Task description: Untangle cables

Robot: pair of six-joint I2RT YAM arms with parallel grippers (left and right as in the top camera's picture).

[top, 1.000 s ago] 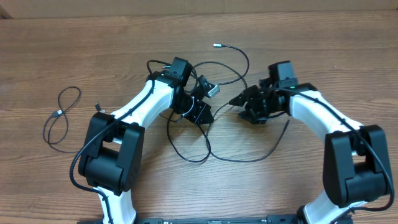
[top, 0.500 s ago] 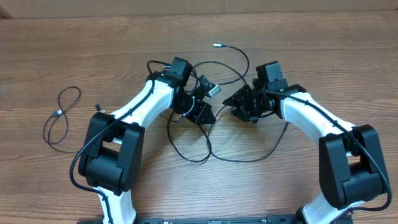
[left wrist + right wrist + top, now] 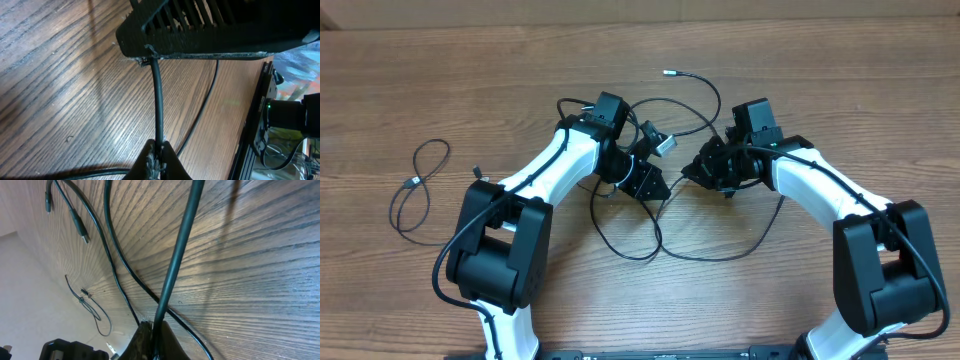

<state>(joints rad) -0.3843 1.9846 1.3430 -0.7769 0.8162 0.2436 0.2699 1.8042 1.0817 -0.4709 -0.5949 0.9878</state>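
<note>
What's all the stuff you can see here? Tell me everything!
table: one, brown wood, under everything.
tangled cables: several, exact number unclear, black, middle of the table between the arms.
loose cable: one, black, looped by itself on the left side.
left arm, right arm: two, white and black, reaching towards the tangle.
left end effector, right end effector: two, black, each shut on a strand of the tangle.

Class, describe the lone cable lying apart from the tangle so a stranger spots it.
On the wooden table, look left of the left arm. A thin black cable lies there in a narrow loop, alone, clear of the central tangle.
</note>
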